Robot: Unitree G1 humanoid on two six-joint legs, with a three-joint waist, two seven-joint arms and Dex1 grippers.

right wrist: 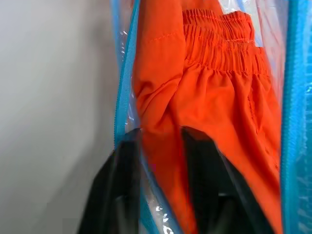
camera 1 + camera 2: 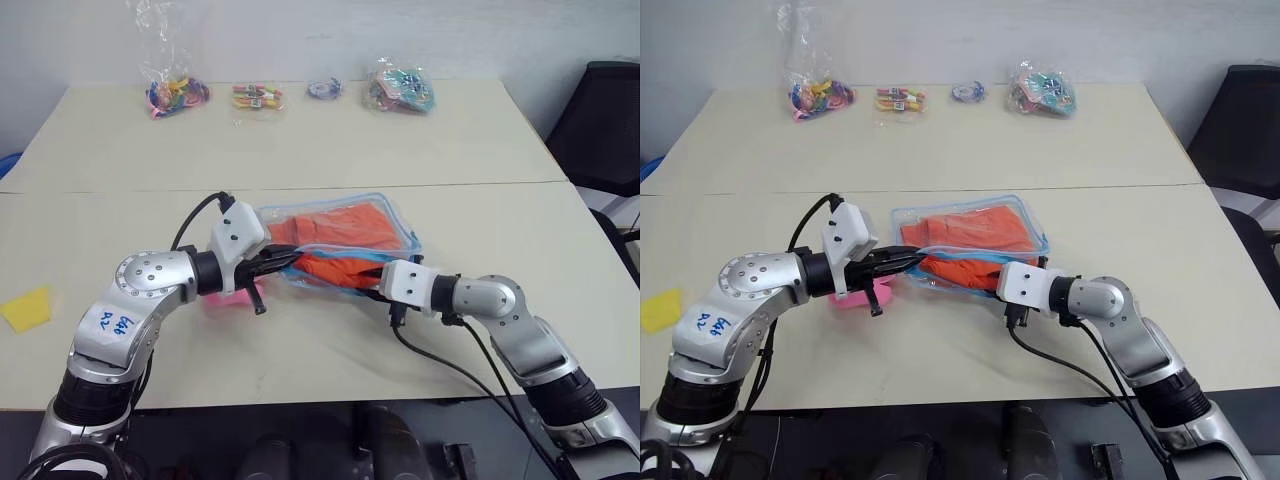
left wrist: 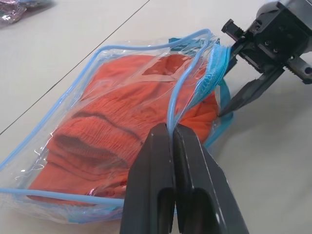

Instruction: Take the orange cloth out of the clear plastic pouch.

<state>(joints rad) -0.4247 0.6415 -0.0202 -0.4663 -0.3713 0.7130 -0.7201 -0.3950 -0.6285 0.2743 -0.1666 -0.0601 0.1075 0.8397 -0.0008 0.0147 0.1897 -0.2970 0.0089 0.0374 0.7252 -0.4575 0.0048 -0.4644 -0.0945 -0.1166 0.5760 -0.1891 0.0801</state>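
Left pincer (image 3: 171, 127) on clear plastic pouch (image 2: 400, 218) rim, mouth toward robot.

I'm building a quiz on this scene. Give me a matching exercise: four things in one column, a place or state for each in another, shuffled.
1. bright orange cloth
2. left gripper
3. small yellow square
4. small clear bags of colourful trinkets

A. far edge of the table
B. inside the clear plastic pouch
C. pinching the pouch's blue trim
D. near table edge, robot's left

Pairs: 1-B, 2-C, 3-D, 4-A
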